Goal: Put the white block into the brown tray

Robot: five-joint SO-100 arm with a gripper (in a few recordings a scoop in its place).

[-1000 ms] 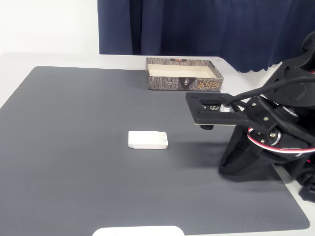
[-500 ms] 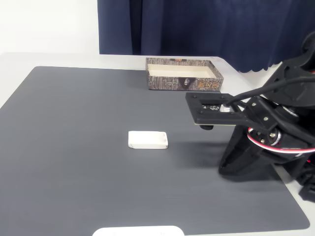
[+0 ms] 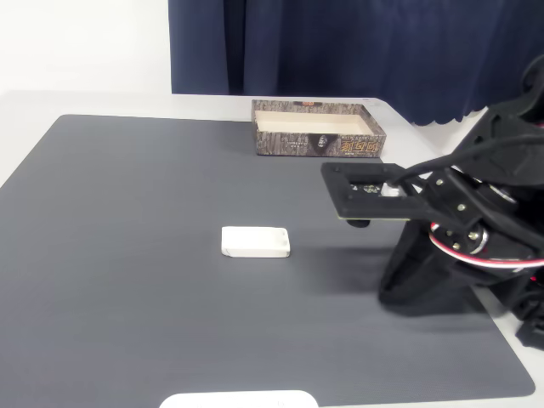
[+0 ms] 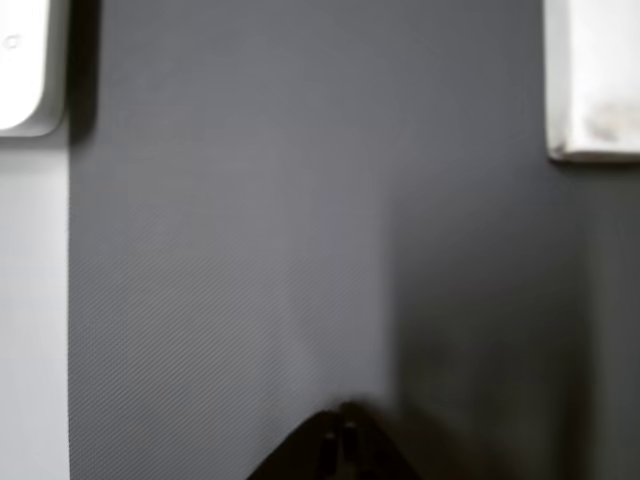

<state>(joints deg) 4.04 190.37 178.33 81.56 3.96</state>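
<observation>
Dark grey mat (image 3: 127, 255) covers the table (image 3: 85, 102); the black arm (image 3: 463, 229) stands at the right edge in the fixed view, with its flat black head held level above the mat. The gripper (image 4: 340, 440) shows in the wrist view as a dark tip at the bottom edge, its two fingers pressed together with no gap and nothing between them. White block (image 3: 255, 241) lies flat on the mat, to the left of the head in the fixed view and well apart from it; in the wrist view it sits at the upper right edge, ahead of the fingertips and off to the right. Brown tray (image 3: 317, 142) rests at the mat's far edge, beyond the head, pale inside, label on the near wall. Dark blue curtain (image 3: 357, 51) hangs behind.
</observation>
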